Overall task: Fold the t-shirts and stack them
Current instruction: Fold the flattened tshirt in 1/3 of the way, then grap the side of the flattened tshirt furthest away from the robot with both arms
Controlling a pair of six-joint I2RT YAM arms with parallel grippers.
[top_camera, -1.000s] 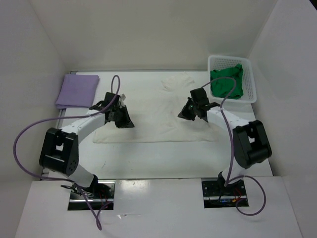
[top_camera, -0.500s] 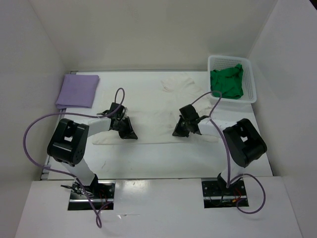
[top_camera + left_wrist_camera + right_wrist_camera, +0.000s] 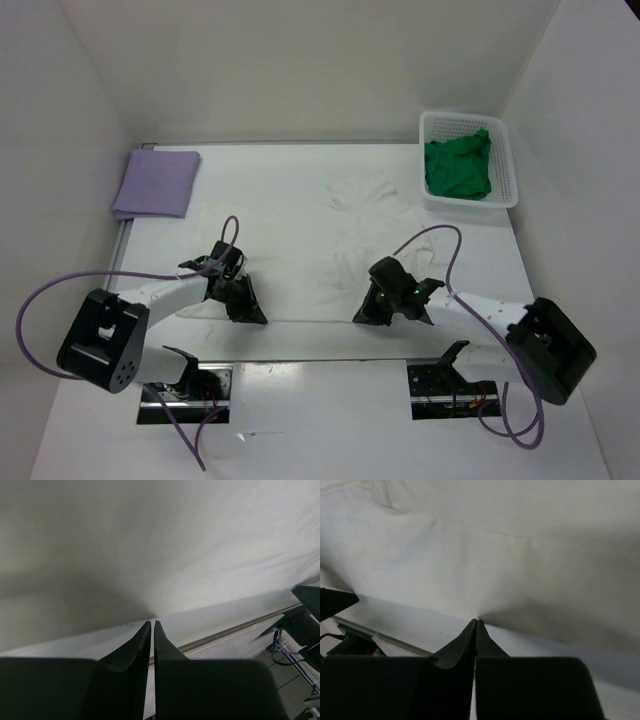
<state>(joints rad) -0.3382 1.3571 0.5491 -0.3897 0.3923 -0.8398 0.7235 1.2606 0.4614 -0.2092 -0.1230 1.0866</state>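
The off-white t-shirt (image 3: 310,262) lies spread on the table's middle, its near hem close to the front edge. My left gripper (image 3: 246,311) is shut on the hem's left part, with cloth at its tips in the left wrist view (image 3: 152,622). My right gripper (image 3: 366,313) is shut on the hem's right part, also seen in the right wrist view (image 3: 476,620). The shirt fills the upper part of both wrist views (image 3: 150,540) (image 3: 495,545). The lavender t-shirt (image 3: 157,182) lies folded at the far left. The green t-shirt (image 3: 459,167) is bunched in the basket.
A white mesh basket (image 3: 506,165) stands at the far right corner. The table's front rail (image 3: 240,629) runs just beyond my left fingertips. White walls enclose the table on three sides.
Both grippers have moved toward the table's near edge, dragging the off-white shirt's near hem with them. The shirt now lies closer to the front edge.
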